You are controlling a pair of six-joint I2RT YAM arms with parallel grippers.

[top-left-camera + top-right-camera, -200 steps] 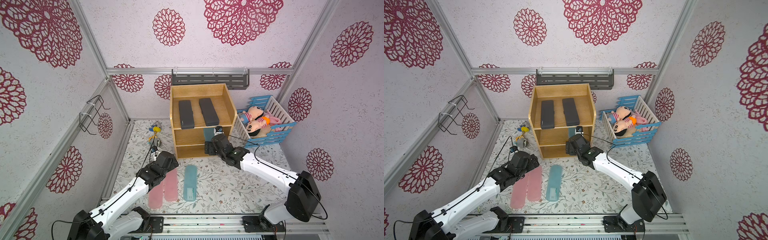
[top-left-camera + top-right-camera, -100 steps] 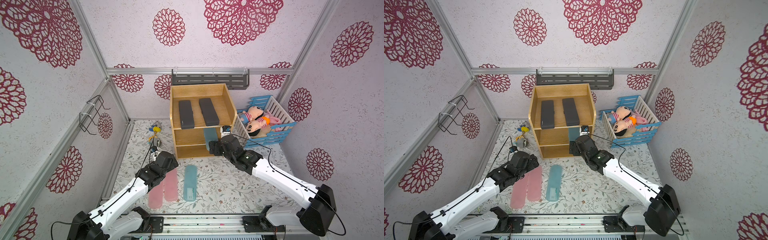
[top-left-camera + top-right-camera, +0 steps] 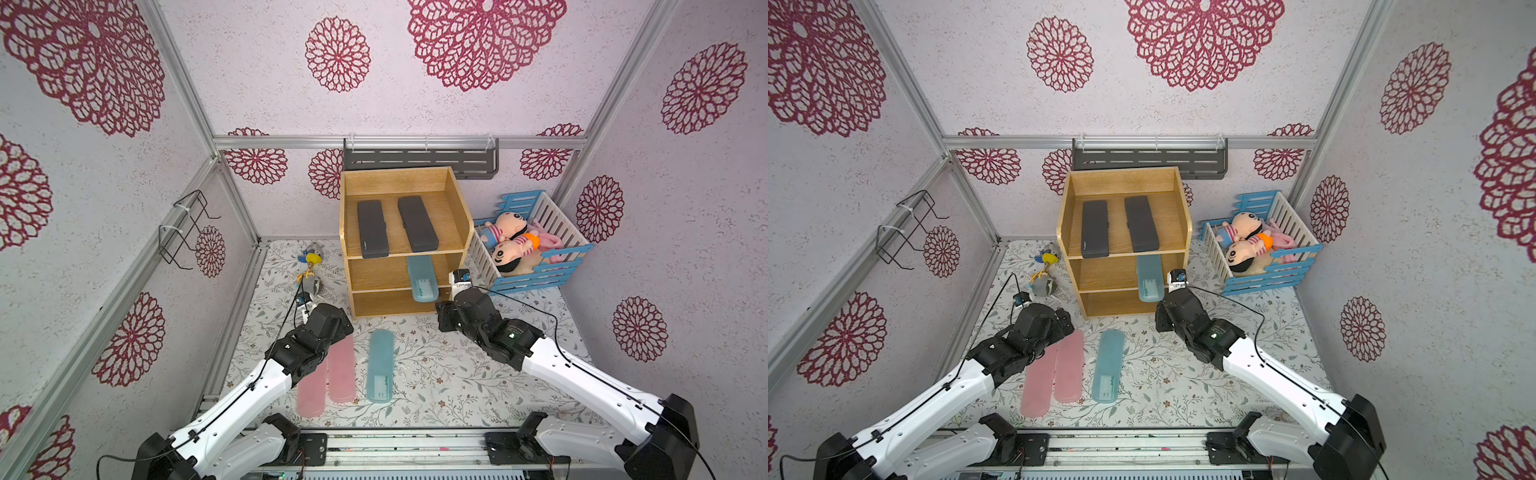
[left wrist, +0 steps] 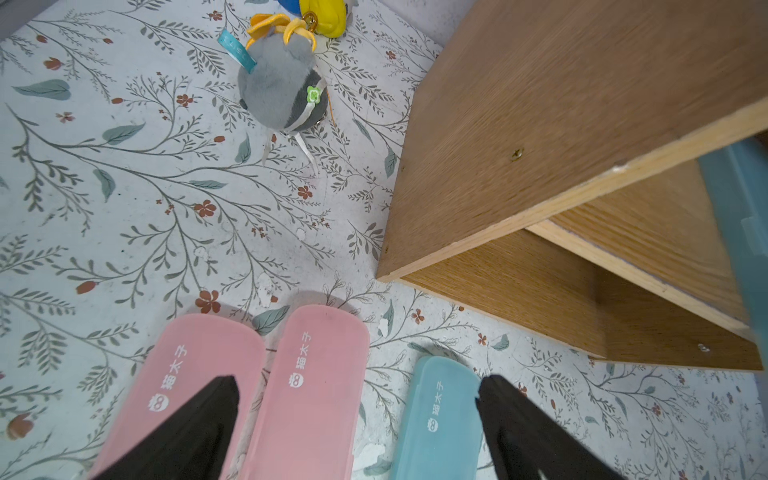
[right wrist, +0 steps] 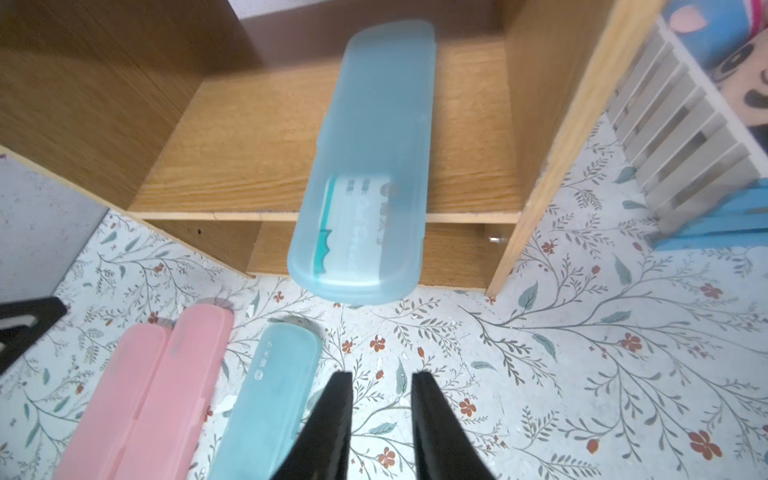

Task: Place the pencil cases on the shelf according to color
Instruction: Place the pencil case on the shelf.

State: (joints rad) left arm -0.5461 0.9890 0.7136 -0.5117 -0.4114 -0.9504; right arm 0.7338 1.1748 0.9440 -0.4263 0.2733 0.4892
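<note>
The light-wood shelf stands at the back. Two black pencil cases lie on its top level. A teal case lies on the middle level, its near end jutting over the front edge. On the table lie another teal case and two pink cases. My right gripper hovers in front of the shelf, partly closed and holding nothing. My left gripper is open above the far ends of the pink cases.
A blue-and-white crib with dolls stands right of the shelf. A grey plush keychain toy lies left of it. A dark grey rack hangs on the back wall, a wire holder on the left wall.
My right arm has drawn back from the shelf's middle level, leaving the teal case there, and its jaws have partly closed. The left arm has moved slightly.
</note>
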